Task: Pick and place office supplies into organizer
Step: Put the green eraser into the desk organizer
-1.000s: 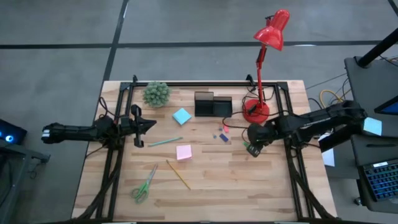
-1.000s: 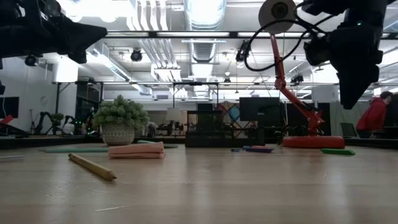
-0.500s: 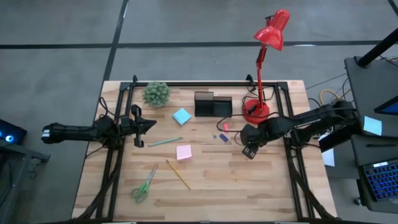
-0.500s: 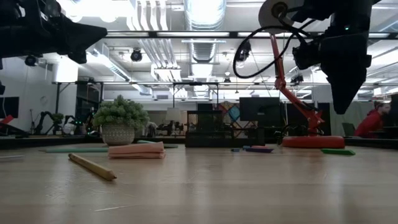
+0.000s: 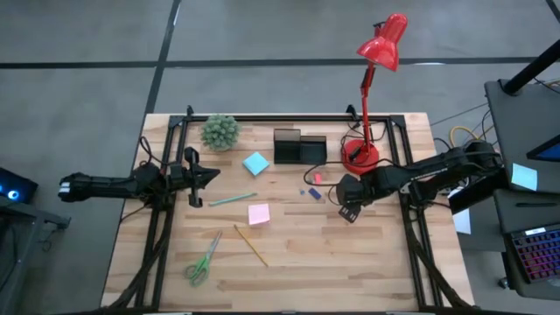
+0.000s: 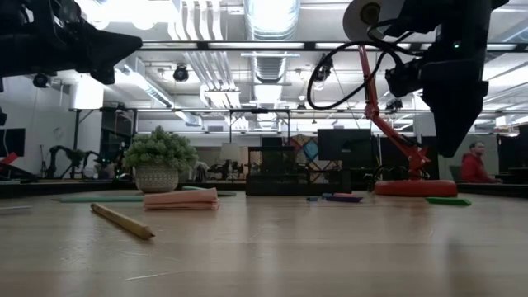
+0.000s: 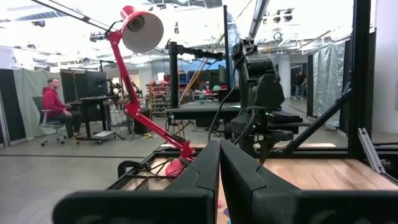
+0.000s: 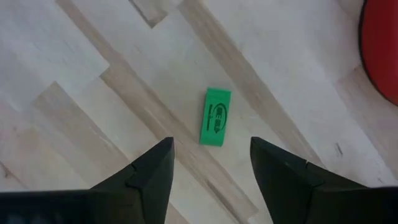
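Right gripper [image 8: 211, 171] half open, empty, poised above small green rectangular eraser [image 8: 216, 117] lying flat on wooden desk [image 8: 93, 93]. Left gripper [image 7: 219, 163] pressed together, empty.

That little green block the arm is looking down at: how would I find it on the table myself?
Start at the red desk lamp at the table's back right. Just in front of its round base hangs the right end effector, open, and the green eraser lies flat on the wood beneath it. It is the only green rectangle there; the pieces nearby are pink and blue.
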